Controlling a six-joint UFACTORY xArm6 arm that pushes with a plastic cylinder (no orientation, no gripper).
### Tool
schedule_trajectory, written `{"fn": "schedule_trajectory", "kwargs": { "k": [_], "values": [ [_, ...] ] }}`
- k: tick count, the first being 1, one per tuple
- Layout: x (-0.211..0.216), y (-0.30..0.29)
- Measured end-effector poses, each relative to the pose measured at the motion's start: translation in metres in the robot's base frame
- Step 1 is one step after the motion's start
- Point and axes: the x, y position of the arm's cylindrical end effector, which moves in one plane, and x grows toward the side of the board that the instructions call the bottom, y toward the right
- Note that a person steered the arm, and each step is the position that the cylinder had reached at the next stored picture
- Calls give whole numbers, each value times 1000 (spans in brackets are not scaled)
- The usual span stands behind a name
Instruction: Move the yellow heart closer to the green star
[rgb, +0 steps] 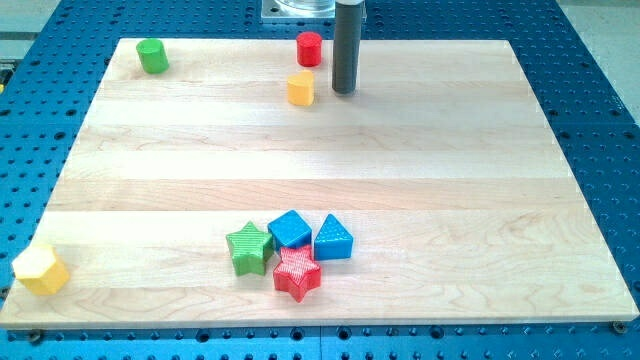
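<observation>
Red star (297, 273); upright rod, tip (344, 91) far.

There is only one camera. It sits high, past the view's bottom edge of the counter (400, 150), and looks down at a slant toward the far edge. The near edge looks wide and the far edge looks narrow. Almost the whole counter fits in, with some blue frame (600, 90) around it.
</observation>
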Motion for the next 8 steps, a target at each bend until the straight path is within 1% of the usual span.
{"fn": "schedule_trajectory", "kwargs": {
  "k": [8],
  "values": [
    [4, -20]
  ]
}}
